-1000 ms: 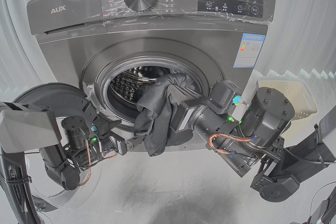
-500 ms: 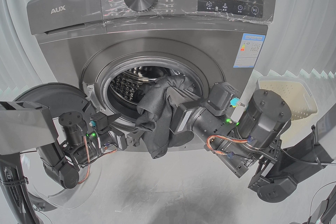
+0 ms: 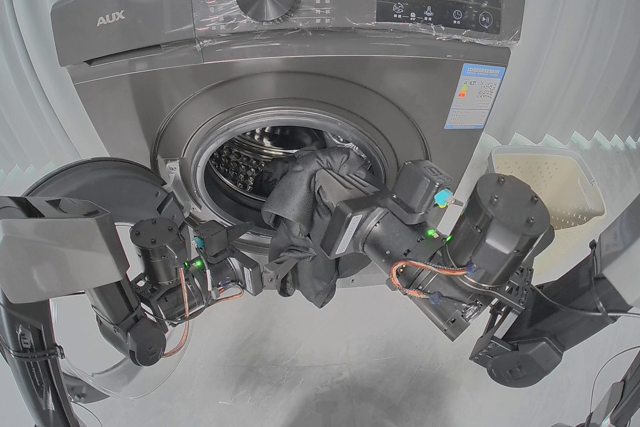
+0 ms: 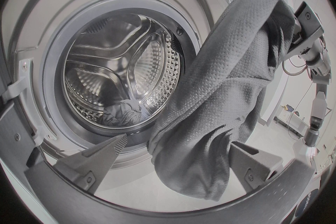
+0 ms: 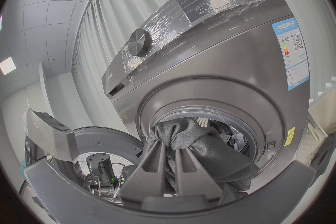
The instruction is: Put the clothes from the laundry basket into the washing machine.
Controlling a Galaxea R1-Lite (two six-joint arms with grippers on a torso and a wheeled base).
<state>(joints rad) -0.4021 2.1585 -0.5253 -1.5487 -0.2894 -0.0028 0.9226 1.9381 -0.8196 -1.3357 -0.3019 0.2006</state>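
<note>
A dark grey garment [image 3: 300,208] hangs over the lower rim of the washing machine's drum opening [image 3: 247,165]. My right gripper [image 5: 170,147] is shut on its upper fold, right at the opening. My left gripper [image 4: 176,140] is open just below the opening. The garment's hanging lower end [image 4: 196,151] sits between its two fingers [image 4: 101,154]; I cannot tell whether they touch it. In the head view the left gripper [image 3: 280,271] is at the cloth's lower edge. Another grey garment [image 4: 122,112] lies inside the steel drum. The cream laundry basket [image 3: 567,181] stands right of the machine.
The round machine door [image 3: 100,188] is swung open to the left, behind my left arm. Grey floor [image 3: 300,355] lies open in front of the machine. White curtains hang behind it.
My left gripper has moved right, up to the hanging end of the garment. My right gripper has barely moved, and the cloth's lower end has swung right.
</note>
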